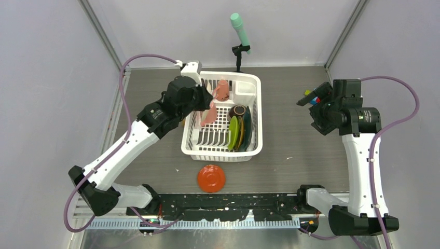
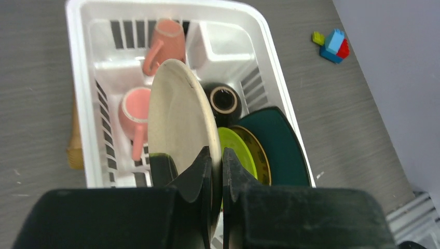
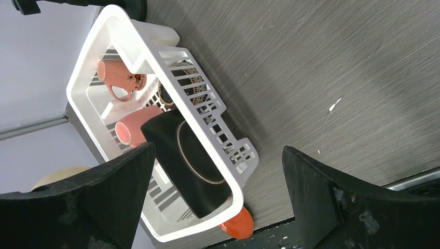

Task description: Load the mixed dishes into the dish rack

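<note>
1. Nearest me, the red-orange dish (image 1: 211, 178) lay alone on the table (image 1: 296, 155), just outside the near wall of the dish rack (image 1: 220, 154) and not yet loaded. It sat low and flat. To my eye, fingers coming down on it could skid it toward the table's near edge or shove it into the rack.
2. Over the rack, the left gripper (image 2: 217, 155) was pinched tight on the rim of the cream plate (image 2: 179, 122), which stood on edge left of centre. That was a thin hold on a smooth rim! The fingers hid the plate's lower edge, so I couldn't tell whether it was seated. Let go too soon and it could topple.
3. Just right of it, the yellow patterned plate (image 2: 236, 153) and the dark teal plate (image 2: 277, 145) stood on edge against the right wall. A cream plate falling right would clip them, domino-style.
4. Just right of it lay a pink mug (image 2: 134, 111) with its handle close to the plate. A plate sliding right could ride up on that handle and jam.
5. Beyond were the small brown bowl (image 2: 224, 99) and, at the far wall, the second pink mug (image 2: 168, 41). It was crowded there, so a hard push could knock them.
6. Far right, well apart from the rack, the right gripper (image 3: 218, 151) hung with its jaws wide and empty, near the toy blocks (image 2: 333, 45). If it swung in early, the arms could clash.
</note>
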You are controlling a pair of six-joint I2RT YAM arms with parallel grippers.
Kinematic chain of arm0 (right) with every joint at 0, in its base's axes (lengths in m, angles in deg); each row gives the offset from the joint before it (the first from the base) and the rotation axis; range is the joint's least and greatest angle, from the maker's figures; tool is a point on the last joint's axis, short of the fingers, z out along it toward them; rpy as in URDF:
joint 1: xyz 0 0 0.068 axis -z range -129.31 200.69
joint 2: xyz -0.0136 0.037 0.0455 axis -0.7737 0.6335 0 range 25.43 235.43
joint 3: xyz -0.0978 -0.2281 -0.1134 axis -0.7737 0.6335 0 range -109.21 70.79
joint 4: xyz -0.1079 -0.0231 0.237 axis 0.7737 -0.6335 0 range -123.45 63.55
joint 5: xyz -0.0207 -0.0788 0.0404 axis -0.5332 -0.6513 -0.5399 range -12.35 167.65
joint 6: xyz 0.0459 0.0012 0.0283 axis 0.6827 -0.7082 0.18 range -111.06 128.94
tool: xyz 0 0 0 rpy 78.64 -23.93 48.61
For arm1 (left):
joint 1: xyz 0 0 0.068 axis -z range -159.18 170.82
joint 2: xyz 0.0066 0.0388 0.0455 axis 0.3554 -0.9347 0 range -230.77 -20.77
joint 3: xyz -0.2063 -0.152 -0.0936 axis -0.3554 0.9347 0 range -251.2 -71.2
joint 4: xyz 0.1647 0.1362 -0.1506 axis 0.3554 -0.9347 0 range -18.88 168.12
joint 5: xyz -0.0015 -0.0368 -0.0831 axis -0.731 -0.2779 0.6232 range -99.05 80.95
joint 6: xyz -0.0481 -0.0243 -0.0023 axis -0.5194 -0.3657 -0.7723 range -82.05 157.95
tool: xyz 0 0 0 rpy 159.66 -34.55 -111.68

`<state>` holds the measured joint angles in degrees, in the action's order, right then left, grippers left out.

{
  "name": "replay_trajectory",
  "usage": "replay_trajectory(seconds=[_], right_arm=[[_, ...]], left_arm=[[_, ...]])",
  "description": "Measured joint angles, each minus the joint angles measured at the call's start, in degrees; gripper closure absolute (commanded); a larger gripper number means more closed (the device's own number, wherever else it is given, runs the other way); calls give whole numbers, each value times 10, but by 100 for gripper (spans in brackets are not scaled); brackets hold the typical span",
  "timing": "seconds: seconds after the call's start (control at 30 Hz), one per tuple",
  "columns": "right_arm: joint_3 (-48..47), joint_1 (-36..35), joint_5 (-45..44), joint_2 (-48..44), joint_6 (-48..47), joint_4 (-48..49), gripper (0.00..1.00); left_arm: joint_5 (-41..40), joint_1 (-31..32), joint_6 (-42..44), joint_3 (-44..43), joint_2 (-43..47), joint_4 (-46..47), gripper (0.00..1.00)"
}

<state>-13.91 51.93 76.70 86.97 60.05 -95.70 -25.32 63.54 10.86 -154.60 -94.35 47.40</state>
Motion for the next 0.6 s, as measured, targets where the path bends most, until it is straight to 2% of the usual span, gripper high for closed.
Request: replay_trajectory(seconds=[0.27, 0.6], right_arm=[[17, 0, 2, 1, 0, 16, 0], [18, 0, 2, 3, 0, 18, 0]], left_arm=[[14, 0, -123, 54, 0, -12, 100], [79, -9, -196, 93, -20, 22, 100]])
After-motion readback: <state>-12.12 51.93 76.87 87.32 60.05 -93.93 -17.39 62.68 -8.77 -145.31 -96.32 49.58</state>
